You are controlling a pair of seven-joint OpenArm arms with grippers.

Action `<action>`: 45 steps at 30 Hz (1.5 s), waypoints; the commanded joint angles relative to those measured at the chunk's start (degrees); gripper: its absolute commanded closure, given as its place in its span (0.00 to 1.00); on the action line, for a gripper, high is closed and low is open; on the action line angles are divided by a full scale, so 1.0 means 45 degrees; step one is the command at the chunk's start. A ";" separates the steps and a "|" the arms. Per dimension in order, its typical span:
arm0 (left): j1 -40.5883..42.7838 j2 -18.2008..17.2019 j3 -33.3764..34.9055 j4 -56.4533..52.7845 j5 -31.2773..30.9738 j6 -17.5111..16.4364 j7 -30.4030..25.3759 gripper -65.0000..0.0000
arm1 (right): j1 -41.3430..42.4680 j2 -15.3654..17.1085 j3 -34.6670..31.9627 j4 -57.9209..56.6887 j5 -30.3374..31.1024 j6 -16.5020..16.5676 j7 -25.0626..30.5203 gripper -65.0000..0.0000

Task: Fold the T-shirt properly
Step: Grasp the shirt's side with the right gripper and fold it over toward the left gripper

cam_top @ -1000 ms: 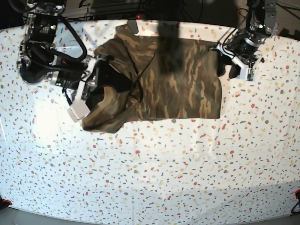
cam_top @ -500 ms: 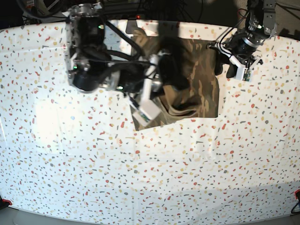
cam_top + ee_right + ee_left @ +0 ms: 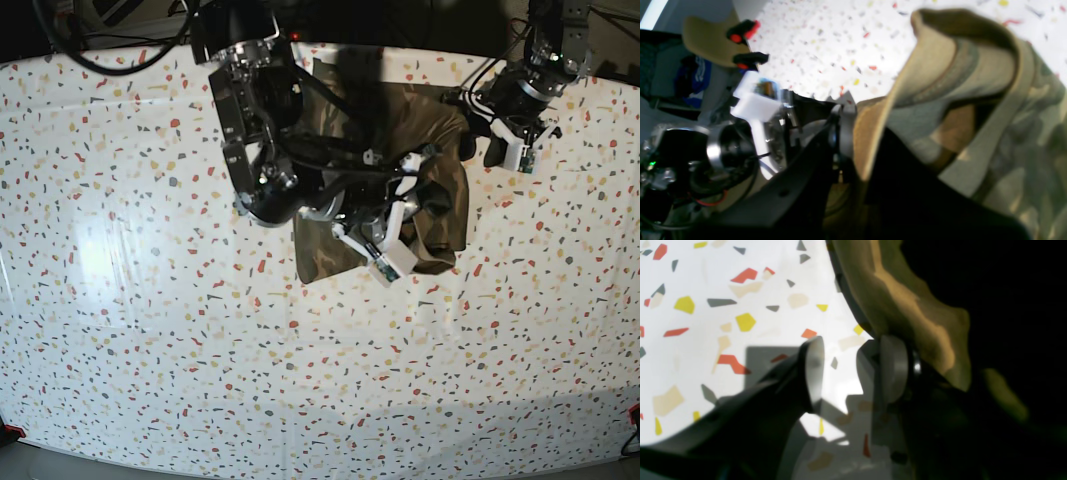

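The camouflage T-shirt (image 3: 325, 255) lies at the table's far middle, doubled over itself. My right gripper (image 3: 428, 212) hangs over the shirt's right part, shut on a raised fold of it. In the right wrist view the T-shirt (image 3: 973, 83) curls up from the shut right gripper (image 3: 853, 143), showing its paler inside. My left gripper (image 3: 483, 152) sits at the shirt's far right edge. In the left wrist view the left gripper (image 3: 853, 370) is open with bare table between the fingers (image 3: 813, 370), and the T-shirt (image 3: 907, 300) brushes the outside of the right one.
The speckled white table (image 3: 200, 350) stretches wide toward the near side and the left. The right arm's dark body (image 3: 260, 130) reaches across the far middle. The left arm's wrist (image 3: 740, 133) is close beside the right gripper.
My right arm has swept from the base view's left across to the right, dragging the shirt's side over the body. The left arm has stayed where it was, still open.
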 commanded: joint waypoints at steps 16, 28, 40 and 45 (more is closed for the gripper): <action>-0.0063 -0.0627 -0.0068 0.0214 0.0194 0.0000 -0.0126 0.60 | 0.0364 -0.0166 -0.1579 -0.2103 -0.0423 0.0112 0.2220 1.00; -0.0029 -0.3259 -0.0092 0.1394 0.0204 0.2671 0.0661 0.60 | 0.0957 -0.0166 -0.1579 -0.2103 0.2890 0.0440 0.2652 0.60; 0.0189 -0.4449 -0.0826 0.2463 -0.0777 0.5236 0.1297 0.60 | 0.3356 -0.0166 -0.0733 -0.2093 0.2671 0.0440 -0.0889 0.61; 0.0937 -0.4435 -0.1239 0.4289 -0.2671 0.4143 0.1681 0.60 | 0.3808 -0.0166 0.0602 -0.2093 0.1112 0.0440 -0.1690 0.66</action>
